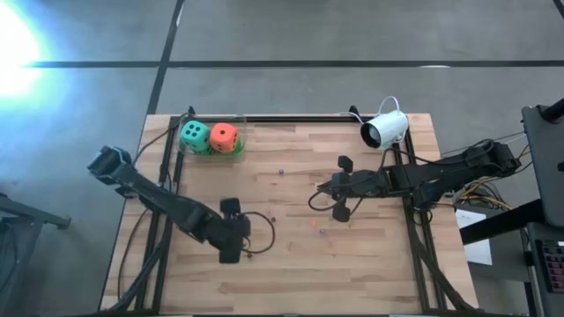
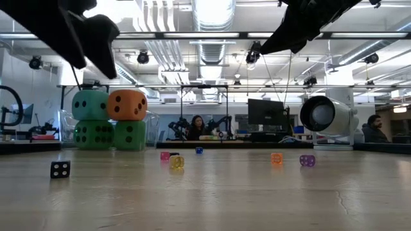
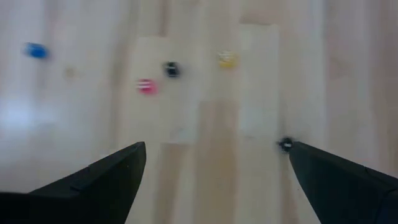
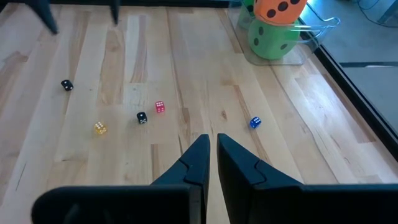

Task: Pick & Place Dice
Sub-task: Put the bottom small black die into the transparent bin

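Four soft cube dice [image 2: 108, 120], two green, one teal, one orange, sit stacked in a clear tray [image 4: 305, 46] at the wooden table's [image 1: 370, 264] far-left corner. Left gripper [image 1: 231, 231] gapes empty; right gripper [image 1: 340, 187] is pinched closed, well apart from the tray.

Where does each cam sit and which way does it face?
High: overhead, straight down on the table; both arms show.
Low: table height, level toward the room; stacked dice at left, arms overhead.
Left wrist: above the wood, open left hand framing small dice.
Right wrist: over the table toward the stack; shut right hand.
Shared: the orange die appears in high, low and right wrist.
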